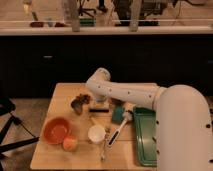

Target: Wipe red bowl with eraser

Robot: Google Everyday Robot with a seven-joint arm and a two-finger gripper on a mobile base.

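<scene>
No readable text, label, brand, number or sign anywhere in view, gripper [96,102] low over the back of the table [62,94], just beside the eraser [98,109], red bowl [56,130] nearer the front edge
</scene>
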